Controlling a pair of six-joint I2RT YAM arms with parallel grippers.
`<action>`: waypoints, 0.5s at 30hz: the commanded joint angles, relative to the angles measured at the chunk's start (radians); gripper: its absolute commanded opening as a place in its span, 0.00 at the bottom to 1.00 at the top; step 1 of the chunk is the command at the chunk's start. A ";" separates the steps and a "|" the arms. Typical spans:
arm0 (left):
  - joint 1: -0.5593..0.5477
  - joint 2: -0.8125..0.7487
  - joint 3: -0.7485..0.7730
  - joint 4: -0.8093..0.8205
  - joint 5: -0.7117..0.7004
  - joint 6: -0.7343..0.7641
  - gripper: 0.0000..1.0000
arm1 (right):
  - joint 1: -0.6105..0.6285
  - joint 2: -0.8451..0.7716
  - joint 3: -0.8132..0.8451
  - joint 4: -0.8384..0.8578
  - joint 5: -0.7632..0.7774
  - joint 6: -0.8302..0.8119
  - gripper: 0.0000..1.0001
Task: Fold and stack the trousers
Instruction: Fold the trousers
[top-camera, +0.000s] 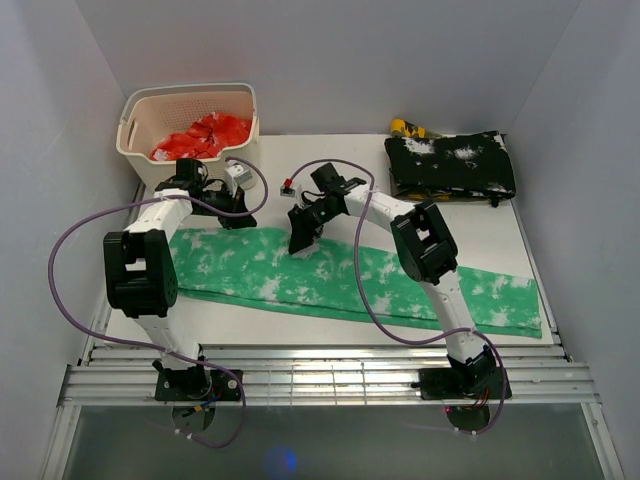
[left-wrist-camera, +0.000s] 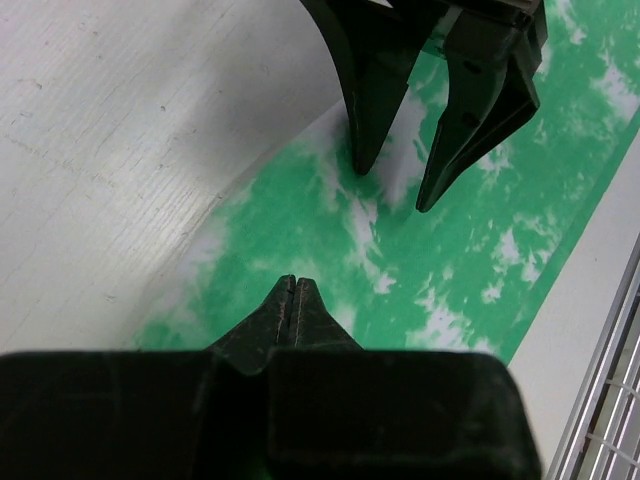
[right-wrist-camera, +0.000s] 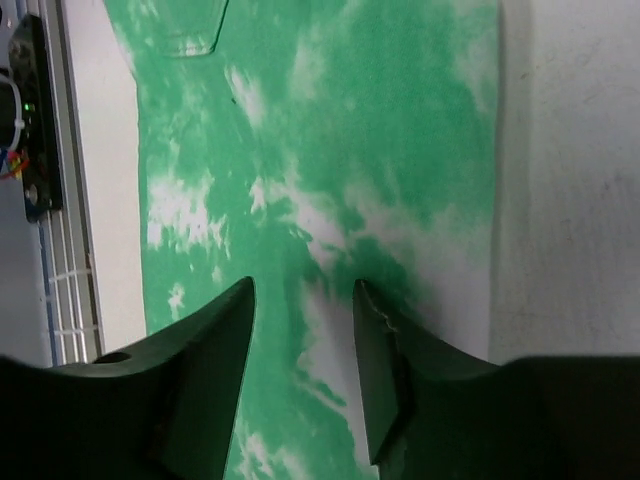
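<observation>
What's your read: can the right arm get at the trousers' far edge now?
Likely yes. The right gripper hangs above the trousers near their far edge, fingers apart, nothing between; the left gripper is close by but not under it.

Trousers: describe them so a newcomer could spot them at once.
On the white table, look along the near half. The trousers lie flat there in a long band running from left to right. They alone are bright green with white blotches, unlike the black speckled garment and the red cloth.
</observation>
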 joint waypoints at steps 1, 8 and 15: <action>-0.001 -0.033 -0.011 0.007 0.026 0.022 0.00 | -0.006 -0.084 -0.004 0.072 0.046 0.024 0.55; -0.001 -0.021 0.004 -0.007 0.014 0.028 0.00 | -0.017 -0.080 0.048 0.098 0.141 0.058 0.71; -0.001 0.011 0.067 0.018 -0.058 -0.056 0.58 | -0.032 0.015 0.112 0.006 0.187 0.016 0.67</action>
